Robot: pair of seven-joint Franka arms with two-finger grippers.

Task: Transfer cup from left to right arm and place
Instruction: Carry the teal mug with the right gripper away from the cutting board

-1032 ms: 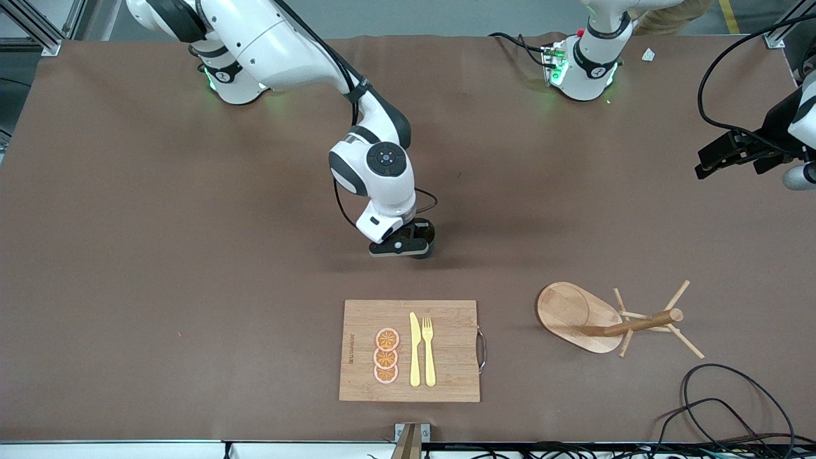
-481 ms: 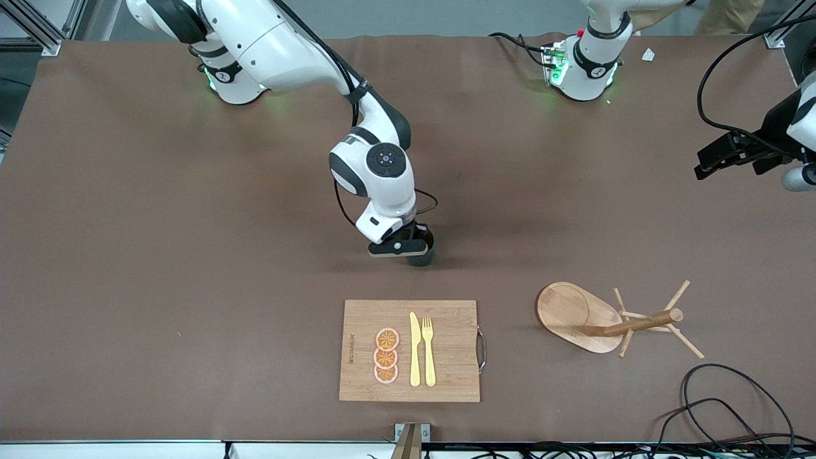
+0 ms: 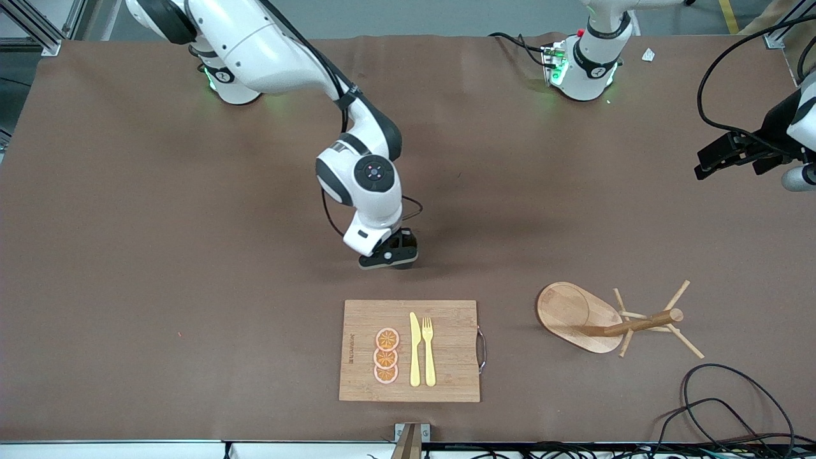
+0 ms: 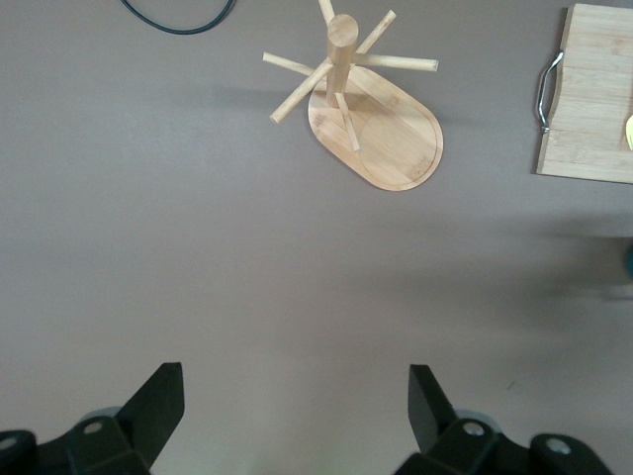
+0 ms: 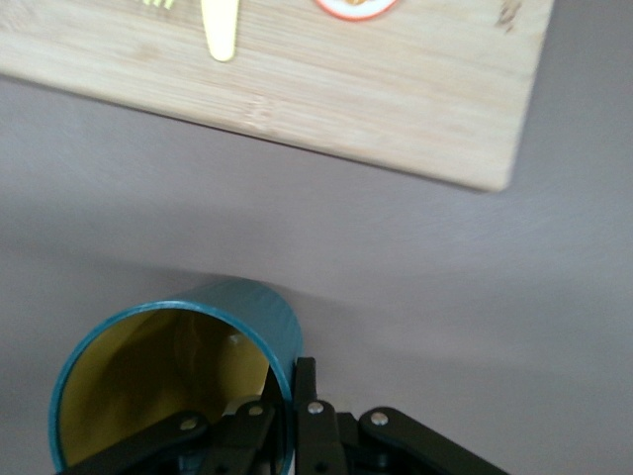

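Teal cup [image 5: 183, 381] hangs from our right gripper [image 5: 292, 401], pinched shut on its rim above bare table beside the cutting board [image 3: 410, 350]; our left gripper [image 4: 297, 421] waits open, well away. We judge that thin hold could let it tilt or slip.

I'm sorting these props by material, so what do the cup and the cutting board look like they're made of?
The cup, shut in the right gripper by its wall: probably glazed ceramic or enamelled metal, going by the smooth teal outside, yellowish-tan inside and thin rim; I can't tell which. The cutting board: looks like bamboo or light wood, matte, with visible grain strips and a metal handle.
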